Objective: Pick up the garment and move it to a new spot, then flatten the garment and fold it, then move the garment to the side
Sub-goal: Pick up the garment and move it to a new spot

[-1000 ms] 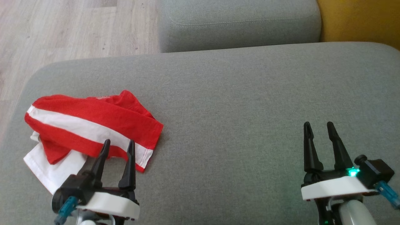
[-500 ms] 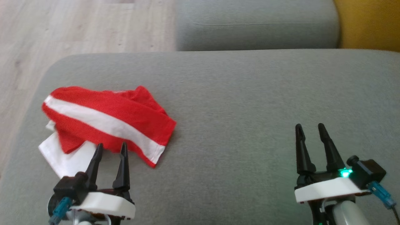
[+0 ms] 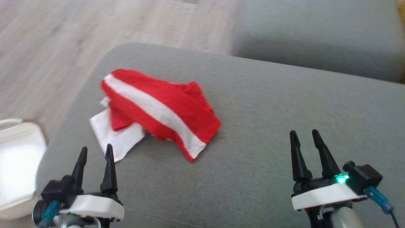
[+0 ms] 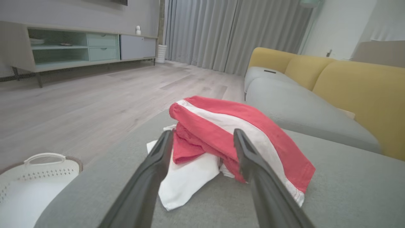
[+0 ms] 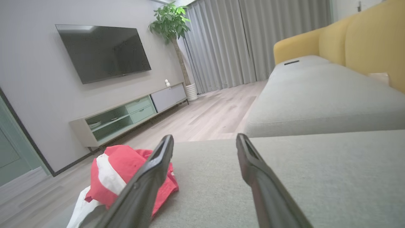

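The garment [image 3: 158,110] is a crumpled red piece with a white stripe and a white part underneath, lying on the left of the grey cushion [image 3: 269,104]. In the left wrist view the garment [image 4: 227,126] sits just beyond the finger tips. My left gripper [image 3: 96,151] stands open, a little short of the white part, holding nothing. My right gripper [image 3: 304,135] is open too, over bare cushion well to the right of the garment [image 5: 123,171]. The left gripper [image 4: 202,136] and the right gripper [image 5: 204,141] both show spread fingers.
A white perforated basket [image 3: 15,164] stands on the wooden floor [image 3: 63,38] left of the cushion, also the basket [image 4: 34,180] in the left wrist view. A second grey seat [image 3: 316,34] with a yellow back [image 4: 348,82] lies behind. A TV cabinet [image 5: 126,117] lines the far wall.
The camera has swung left, so the whole picture shifted right and the basket came into view. The left gripper now sits short of the garment instead of overlapping it. Both grippers stay open.
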You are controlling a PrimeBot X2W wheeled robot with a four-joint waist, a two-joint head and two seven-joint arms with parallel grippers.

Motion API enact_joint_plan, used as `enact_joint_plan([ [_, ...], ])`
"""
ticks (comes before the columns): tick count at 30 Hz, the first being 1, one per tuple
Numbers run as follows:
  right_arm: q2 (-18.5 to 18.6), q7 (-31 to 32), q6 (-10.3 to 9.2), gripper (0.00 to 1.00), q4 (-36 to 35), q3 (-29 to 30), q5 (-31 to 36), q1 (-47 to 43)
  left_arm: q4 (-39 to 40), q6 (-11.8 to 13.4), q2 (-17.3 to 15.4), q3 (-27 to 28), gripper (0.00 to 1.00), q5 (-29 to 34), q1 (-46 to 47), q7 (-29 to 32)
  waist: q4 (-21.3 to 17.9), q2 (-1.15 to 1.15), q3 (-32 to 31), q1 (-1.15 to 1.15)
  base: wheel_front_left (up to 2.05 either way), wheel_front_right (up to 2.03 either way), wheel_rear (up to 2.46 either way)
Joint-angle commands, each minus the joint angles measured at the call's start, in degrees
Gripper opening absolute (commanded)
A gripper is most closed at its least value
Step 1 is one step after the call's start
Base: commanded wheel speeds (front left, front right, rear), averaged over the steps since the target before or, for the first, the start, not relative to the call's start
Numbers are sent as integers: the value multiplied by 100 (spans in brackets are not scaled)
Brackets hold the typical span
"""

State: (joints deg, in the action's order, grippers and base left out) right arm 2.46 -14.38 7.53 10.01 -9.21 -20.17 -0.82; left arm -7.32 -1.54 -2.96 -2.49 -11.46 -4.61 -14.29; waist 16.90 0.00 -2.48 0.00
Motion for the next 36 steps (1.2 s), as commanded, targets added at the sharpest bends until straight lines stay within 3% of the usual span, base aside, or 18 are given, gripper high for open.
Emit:
enact_joint_plan([
  [1,42,-62,-4,100,-172,-153,-33,119,189,-20,8,218,100,51,200,-71,314,0,-46,0,0,0,0],
  [10,42,-62,-4,100,-146,-350,-92,108,50,-188,8,500,100,130,265,-71,761,0,-49,0,0,0,0],
  [20,42,-62,-4,100,-157,-350,60,262,-418,-451,-220,724,100,330,952,-71,557,0,356,0,0,0,0],
  [24,42,-62,-4,100,-200,-260,250,428,-969,-545,-590,475,100,327,1731,-12,362,0,767,0,0,0,0],
  [27,42,-62,-4,100,-221,-75,330,598,-1551,-589,-1223,-266,100,111,2802,542,126,0,1161,0,0,0,0],
  [33,42,-62,-4,100,-298,-25,448,907,-2091,-593,-2375,-1729,100,-1027,4279,1590,-316,0,1787,0,0,0,0],
  [34,42,-62,-4,100,-298,-25,448,907,-2091,-593,-2375,-1729,100,-1027,4279,1590,-316,0,1787,0,0,0,0],
  [36,42,-62,-4,100,-321,-13,465,976,-2273,-593,-2674,-2089,100,-1434,4692,1891,-444,0,1968,0,0,0,0],
])
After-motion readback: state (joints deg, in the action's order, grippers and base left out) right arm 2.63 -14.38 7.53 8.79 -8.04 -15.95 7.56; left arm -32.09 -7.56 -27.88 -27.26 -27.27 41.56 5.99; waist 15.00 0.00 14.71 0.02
